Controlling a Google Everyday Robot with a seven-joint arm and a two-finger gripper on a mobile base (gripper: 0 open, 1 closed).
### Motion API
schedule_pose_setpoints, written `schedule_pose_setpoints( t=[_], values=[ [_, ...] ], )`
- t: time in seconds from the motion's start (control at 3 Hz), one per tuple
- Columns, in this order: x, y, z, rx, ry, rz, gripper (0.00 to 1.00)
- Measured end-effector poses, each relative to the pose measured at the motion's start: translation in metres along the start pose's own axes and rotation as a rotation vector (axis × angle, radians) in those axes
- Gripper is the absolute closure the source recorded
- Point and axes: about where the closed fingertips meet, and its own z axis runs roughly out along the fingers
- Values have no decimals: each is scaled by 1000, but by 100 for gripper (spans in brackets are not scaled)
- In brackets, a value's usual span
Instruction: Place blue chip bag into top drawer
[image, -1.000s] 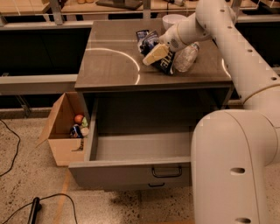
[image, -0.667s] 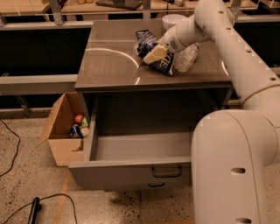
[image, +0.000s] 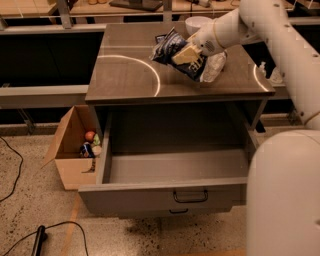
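Grasp made: two-finger gripper (image: 184, 54), upper centre-right of frame, cream fingers pinched on crinkled navy-blue foil chip bag (image: 167, 46) with white lettering. Bag tilted, apparently lifted just clear of grey cabinet top (image: 125, 75). Clear plastic bottle (image: 214, 67) just beside it, to the right. Wide shallow grey metal drawer (image: 150, 195) pulled open at lower centre, bag not yet inside. Left to do, by the look of it: carry over drawer, lower, release.

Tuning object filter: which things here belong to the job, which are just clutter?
Job: gripper holding the blue chip bag above the table; open top drawer.
Clutter: plastic bottle, white bowl, cardboard box.
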Motion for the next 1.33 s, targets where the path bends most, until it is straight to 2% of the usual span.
schedule_pose_setpoints(
  t=[0.33,0.67,1.0,1.33],
  values=[
    [-22,38,-50,-19,-68,-12,100],
    [-32,80,-85,-24,-128,20,100],
    [-9,132,-81,-87,-118,102,100],
    [29,174,-63,-157,-68,198,100]
  ],
)
